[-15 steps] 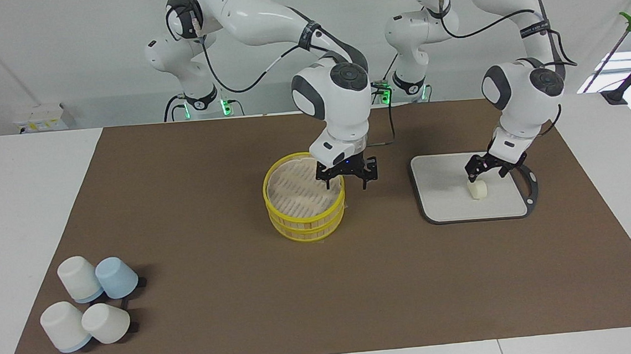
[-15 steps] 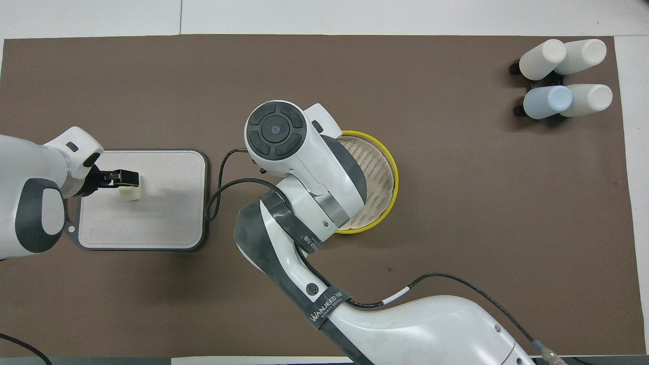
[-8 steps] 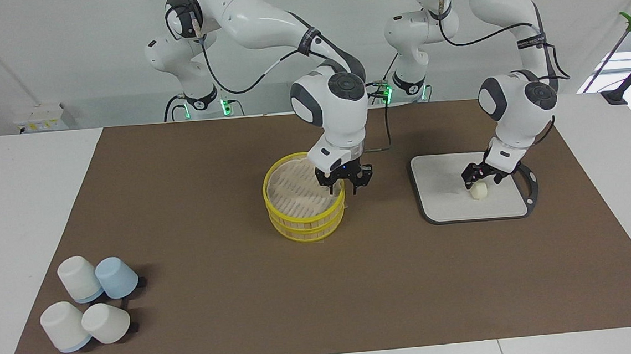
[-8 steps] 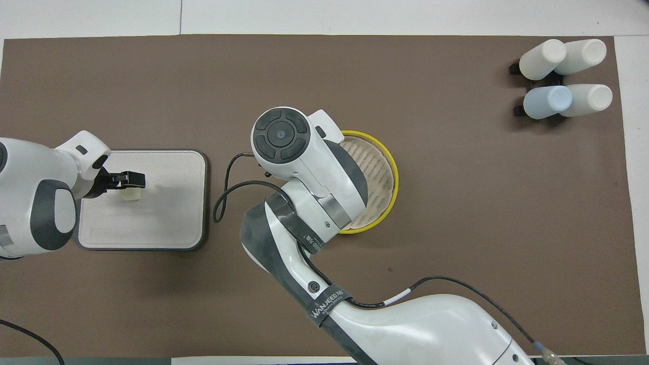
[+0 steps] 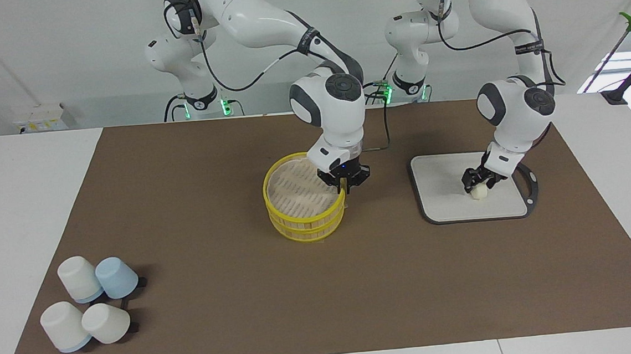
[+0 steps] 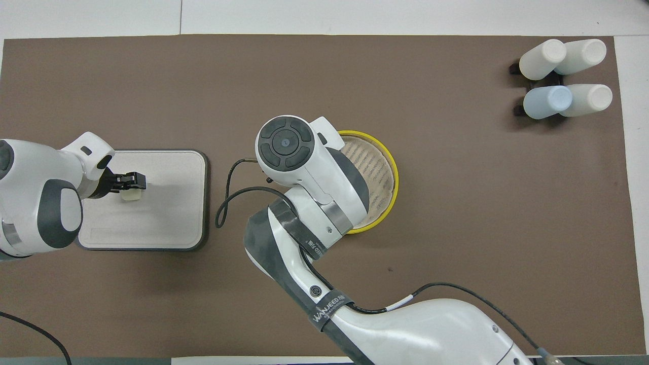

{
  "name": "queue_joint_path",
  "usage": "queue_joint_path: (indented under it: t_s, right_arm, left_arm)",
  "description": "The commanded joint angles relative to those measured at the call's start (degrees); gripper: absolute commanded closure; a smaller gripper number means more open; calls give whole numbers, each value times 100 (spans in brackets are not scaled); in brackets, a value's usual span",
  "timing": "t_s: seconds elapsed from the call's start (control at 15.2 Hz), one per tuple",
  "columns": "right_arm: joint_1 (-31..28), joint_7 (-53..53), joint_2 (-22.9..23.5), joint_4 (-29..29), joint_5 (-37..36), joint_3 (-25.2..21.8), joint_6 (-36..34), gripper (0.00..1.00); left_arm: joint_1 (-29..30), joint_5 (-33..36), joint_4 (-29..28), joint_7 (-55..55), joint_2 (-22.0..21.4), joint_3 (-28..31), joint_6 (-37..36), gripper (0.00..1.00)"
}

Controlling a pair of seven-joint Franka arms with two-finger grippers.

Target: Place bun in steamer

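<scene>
The bun (image 5: pixel 479 192) is a small cream piece lying on the grey board (image 5: pixel 444 190), at the left arm's end of the table. My left gripper (image 5: pixel 477 183) is down on it, fingers closing on the bun's top. In the overhead view the left gripper (image 6: pixel 134 179) covers part of the bun (image 6: pixel 130 195). The steamer (image 5: pixel 296 220) stands closed at mid-table, its pale woven lid on. My right gripper (image 5: pixel 344 186) is shut on the steamer's yellow rim on the side toward the board. In the overhead view the right arm hides that gripper and part of the steamer (image 6: pixel 393 172).
Several upturned white and pale blue cups (image 5: pixel 88 306) cluster at the right arm's end, farther from the robots; they also show in the overhead view (image 6: pixel 563 76). The board (image 6: pixel 167 203) has a dark rim and handle. A brown mat covers the table.
My left gripper came down over the bun and its fingers began closing on it. My right gripper lowered and closed on the steamer's rim. The bun and steamer have not moved.
</scene>
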Motion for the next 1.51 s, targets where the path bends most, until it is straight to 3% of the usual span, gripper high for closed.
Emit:
queue_joint_path:
  t_s: [0.0,0.26,0.4,0.53,0.66,0.86,0.99,1.32,1.45]
  right_arm:
    - [17,48,-194,-234,82,-17,69,100]
    - [-254,-476,-150,388,20,-26,-920,100]
    - [-648,-864,-202,758,38,-17,-1379,100]
    - [-1044,-1469,-394,847,55,-26,-1687,100]
    - [-1554,-2215,-597,848,73,-26,-2169,100]
    - [-2248,-3534,-905,707,29,-61,-2837,100]
    - [-2565,-3914,-1054,611,-24,-70,-3190,100]
    - [-3094,-4565,-1257,329,-121,-79,-3367,100]
    - [-3077,-4540,-1292,233,-121,-79,-3367,100]
  left_arm:
    - [-25,-76,-23,85,-12,2,101,71]
    - [-16,-76,90,76,-4,2,5,75]
    - [-34,-84,458,32,57,-33,-345,74]
    - [-235,-232,1151,-169,75,-51,-1126,74]
    - [-700,-295,1985,-1210,154,-42,-1917,74]
    - [-1701,-269,3348,-3013,628,-34,-2859,74]
    - [-2360,-269,3659,-4076,769,-42,-2818,74]
    - [-3662,-260,3414,-5319,857,-42,-1765,73]
    - [-3996,-156,3422,-5600,1268,-25,-1439,73]
